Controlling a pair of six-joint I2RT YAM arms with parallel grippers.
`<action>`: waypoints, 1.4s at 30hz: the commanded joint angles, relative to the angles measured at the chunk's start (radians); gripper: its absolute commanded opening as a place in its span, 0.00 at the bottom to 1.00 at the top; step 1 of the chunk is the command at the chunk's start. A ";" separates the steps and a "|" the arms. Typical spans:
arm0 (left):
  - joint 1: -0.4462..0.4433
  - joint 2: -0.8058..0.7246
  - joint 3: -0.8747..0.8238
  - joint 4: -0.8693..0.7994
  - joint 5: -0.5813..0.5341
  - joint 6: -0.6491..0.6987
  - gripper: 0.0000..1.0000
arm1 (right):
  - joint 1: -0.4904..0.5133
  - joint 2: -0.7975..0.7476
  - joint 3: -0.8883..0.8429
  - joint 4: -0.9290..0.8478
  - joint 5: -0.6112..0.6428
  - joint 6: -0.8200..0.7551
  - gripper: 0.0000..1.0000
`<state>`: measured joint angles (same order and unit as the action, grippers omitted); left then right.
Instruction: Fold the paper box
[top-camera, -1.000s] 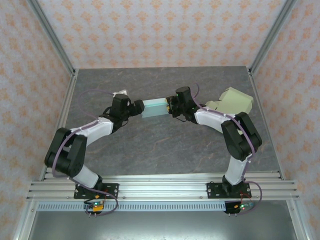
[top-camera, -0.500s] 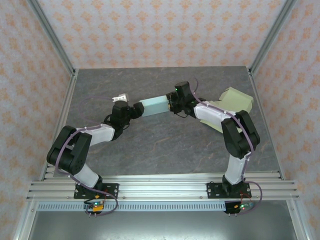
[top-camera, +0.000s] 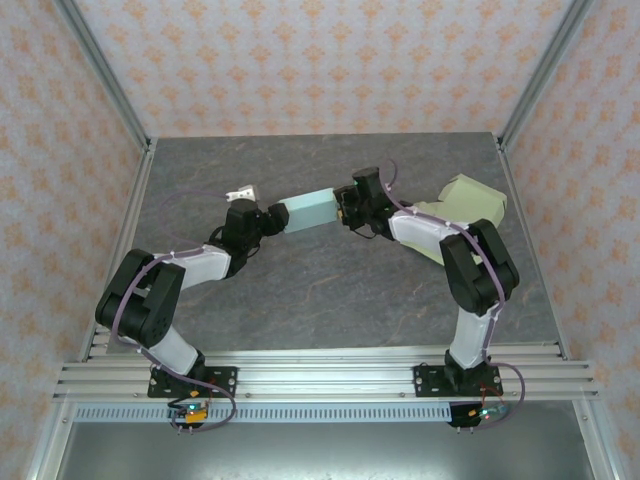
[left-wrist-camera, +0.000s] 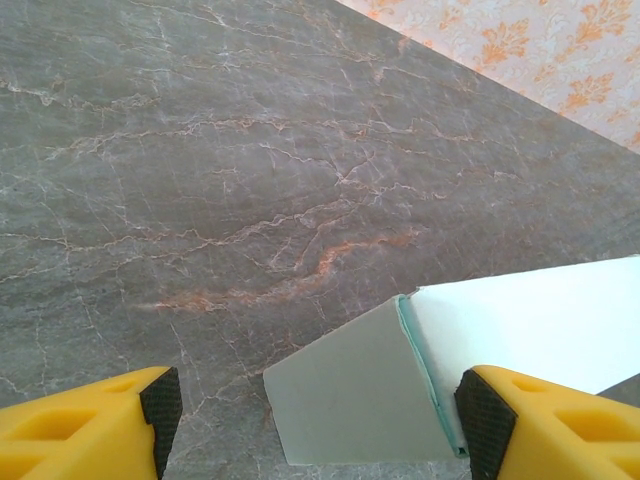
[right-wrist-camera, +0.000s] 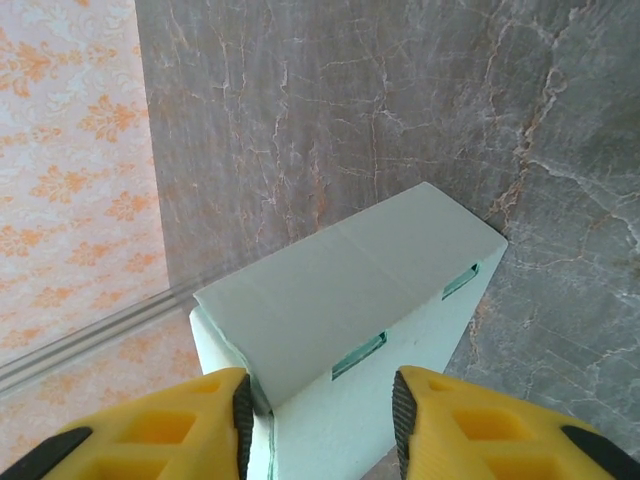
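The paper box (top-camera: 308, 211) sits just above the middle of the top frame, a long slim carton of smooth matt card, pale mint outside with a stronger teal along its cut edges. It lies slanted, its right end higher in the frame, bridging the 2 arms.

In the right wrist view its top panel carries a faint crease across the middle. The side face below has 2 short slits that show teal inside.

In the left wrist view an end flap (left-wrist-camera: 345, 400), a flat 4-sided panel hinged on a teal fold, angles out at the lower centre over the stone.

The right gripper (top-camera: 346, 208) has its jaws narrow. The box end fills the gap between the black rubber pads (right-wrist-camera: 243, 420) on yellow plastic fingers, so it holds the carton.

The left gripper (top-camera: 272, 220) stands wide. The flap lies between its fingers, the picture-right pad (left-wrist-camera: 485, 420) is at the box edge, and the other is well apart from the card.

The table (top-camera: 330, 290) is grey marble-look slab with white and rusty-orange veins.

At the right of the top frame lies a cream cardboard piece (top-camera: 472, 203), angular and partly folded, beside the right arm.

A small white camera is fixed to the left gripper.

Wallpaper (top-camera: 320, 60) in pink with an orange floral repeat backs the cell, framed by ribbed aluminium rails (top-camera: 320, 375).
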<state>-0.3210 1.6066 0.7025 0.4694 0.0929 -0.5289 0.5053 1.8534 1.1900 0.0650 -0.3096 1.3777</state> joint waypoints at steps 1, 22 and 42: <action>-0.004 0.063 -0.019 -0.207 -0.030 0.049 0.75 | 0.003 -0.034 0.051 -0.191 0.054 -0.092 0.42; -0.047 0.062 -0.023 -0.179 -0.016 0.103 0.75 | 0.063 0.178 0.347 -0.329 -0.081 0.044 1.00; 0.000 -0.320 0.089 -0.366 -0.073 0.120 0.88 | 0.028 0.137 0.194 -0.163 -0.020 0.112 0.52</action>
<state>-0.3458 1.3403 0.7498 0.1749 0.0639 -0.4206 0.5484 2.0129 1.4185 -0.1509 -0.3588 1.4570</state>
